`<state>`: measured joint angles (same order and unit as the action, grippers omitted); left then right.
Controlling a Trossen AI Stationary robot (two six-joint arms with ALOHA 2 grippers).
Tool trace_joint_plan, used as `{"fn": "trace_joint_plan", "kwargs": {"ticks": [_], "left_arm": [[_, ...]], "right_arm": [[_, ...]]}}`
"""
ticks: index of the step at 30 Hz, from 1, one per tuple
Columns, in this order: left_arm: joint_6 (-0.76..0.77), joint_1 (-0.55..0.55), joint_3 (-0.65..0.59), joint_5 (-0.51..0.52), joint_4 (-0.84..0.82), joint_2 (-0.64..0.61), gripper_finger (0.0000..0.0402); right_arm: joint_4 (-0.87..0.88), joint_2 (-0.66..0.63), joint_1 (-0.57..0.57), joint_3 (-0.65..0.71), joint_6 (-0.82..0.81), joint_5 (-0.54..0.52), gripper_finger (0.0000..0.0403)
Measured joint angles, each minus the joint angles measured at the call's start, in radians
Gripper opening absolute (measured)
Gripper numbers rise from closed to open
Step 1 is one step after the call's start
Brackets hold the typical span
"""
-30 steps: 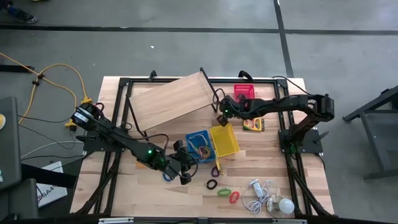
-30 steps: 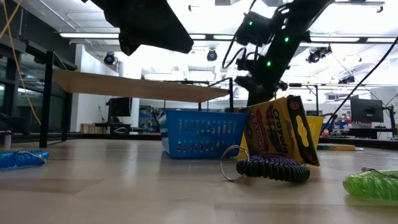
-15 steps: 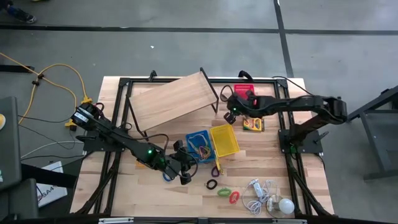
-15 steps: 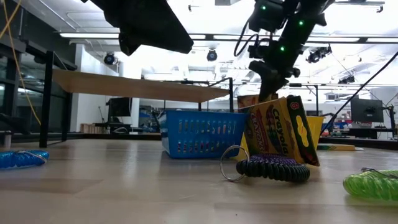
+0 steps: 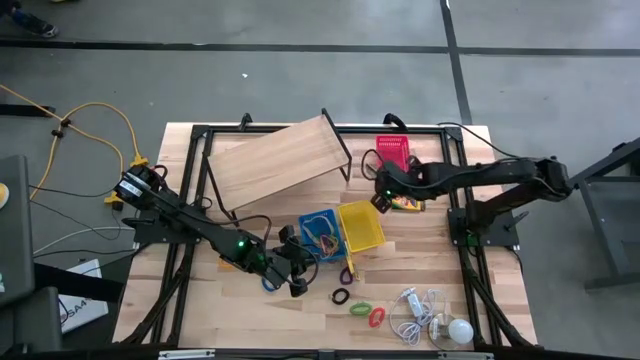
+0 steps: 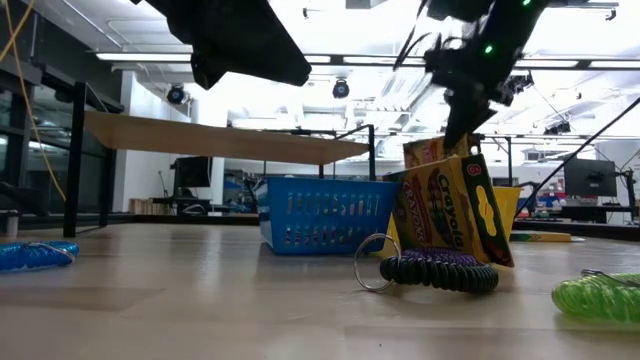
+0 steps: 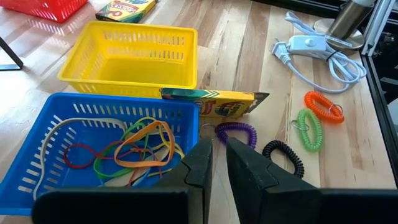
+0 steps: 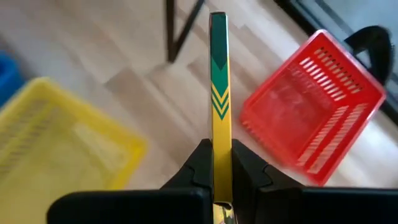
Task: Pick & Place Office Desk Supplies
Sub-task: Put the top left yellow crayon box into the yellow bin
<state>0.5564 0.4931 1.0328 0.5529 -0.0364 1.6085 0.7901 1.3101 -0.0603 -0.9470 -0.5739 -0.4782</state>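
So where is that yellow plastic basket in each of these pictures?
High view: yellow plastic basket near the table's centre.
Low view: right of centre, mostly hidden.
Left wrist view: beyond the blue plastic basket.
Right wrist view: blurred, across the held box from the red basket.
Shared landmark: the blue plastic basket beside it.

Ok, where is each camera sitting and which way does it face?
High: overhead, straight down on the table; both arms show.
Low: at tabletop height, facing the blue basket; arms enter from above.
Left wrist: past the left gripper at the yellow basket.
Right wrist: past the right gripper, shut on a crayon box, toward the red basket.
Shared: both wrist views show the yellow basket.
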Motion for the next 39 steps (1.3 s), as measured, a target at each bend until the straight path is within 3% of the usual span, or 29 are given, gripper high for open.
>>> {"fn": "trace_joint_plan", "kwargs": {"ticks": [17,32,39], "left_arm": [[0.0,0.0,0.0,0.0,0.0,0.0,0.0045],[0.0,0.0,0.0,0.0,0.005,0.0,0.0045],[0.0,0.0,0.0,0.0,0.023,0.0,0.0045]], "right_arm": [[0.0,-0.092,0.255,0.0,-0.313,-0.014,0.0013],[-0.093,-0.026,0.35,0.0,-0.592,-0.069,0.0013],[-0.134,0.008,0.379,-0.001,-0.631,-0.067,0.0013]]}}
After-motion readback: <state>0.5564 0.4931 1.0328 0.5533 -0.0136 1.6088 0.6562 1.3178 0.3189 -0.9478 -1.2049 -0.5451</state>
